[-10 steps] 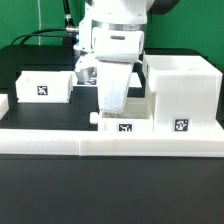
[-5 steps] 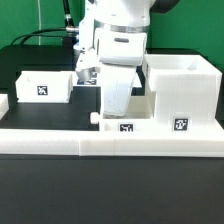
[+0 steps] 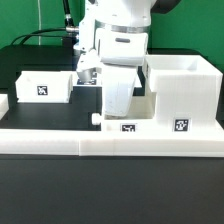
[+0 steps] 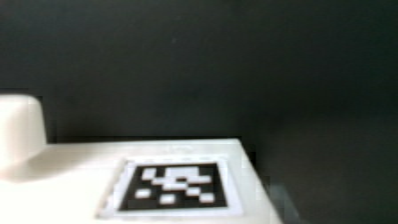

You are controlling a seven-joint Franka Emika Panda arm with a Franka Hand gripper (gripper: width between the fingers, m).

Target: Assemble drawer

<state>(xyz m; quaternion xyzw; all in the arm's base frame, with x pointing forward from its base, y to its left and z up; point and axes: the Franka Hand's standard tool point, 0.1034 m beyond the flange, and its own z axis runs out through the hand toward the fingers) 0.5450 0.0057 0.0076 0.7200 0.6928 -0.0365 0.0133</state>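
Note:
The big white drawer casing [image 3: 185, 95] stands at the exterior view's right, with a tag on its front. A small white drawer box [image 3: 140, 124] with a tag sits just left of it, behind the rail. A second small box [image 3: 45, 87] stands further back on the left. My gripper [image 3: 118, 112] hangs straight down over the middle box, its white fingers reaching to the box's rim. The frames do not show whether the fingers are open or shut. The wrist view shows mostly a dark surface, with a blurred white surface and a tag [image 4: 178, 185] at the bottom, and no fingers.
A long low white rail [image 3: 110, 148] runs across the front of the black table. A black cable lies at the back left [image 3: 45, 35]. A white rounded shape [image 4: 18, 130] shows at the wrist view's edge.
My gripper has shifted a little toward the exterior view's right, nearer the casing. The middle box has slid a little right too; the left box and casing have stayed about where they were.

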